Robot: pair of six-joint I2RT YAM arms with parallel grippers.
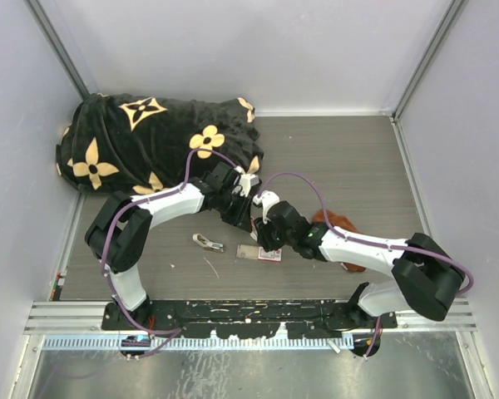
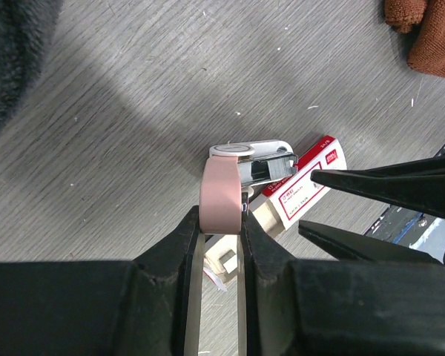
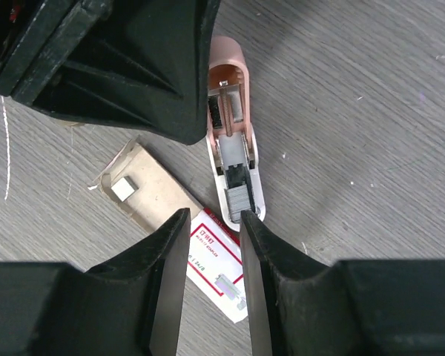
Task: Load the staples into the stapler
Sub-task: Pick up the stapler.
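Left tool [image 2: 221,222] clamped on the pink cover of the stapler [image 2: 221,185]. Right tool [image 3: 213,219] has fingers apart with nothing between them, one fingertip at the stapler's open front end. Stapler is open with its metal channel exposed. Long axis runs tool to tool, pink end toward left tool. Staples box [image 3: 216,256] lies flat below, red label up, tray [image 3: 144,189] beside it. All mid-desk, toward the near edge, both arms bent inward to meet there. Grey wood-grain desk [image 1: 349,158], pale walls on three sides. Black gold-flowered blanket [image 1: 150,145] in far-left corner, rust cloth [image 1: 337,223] just right of the right tool.
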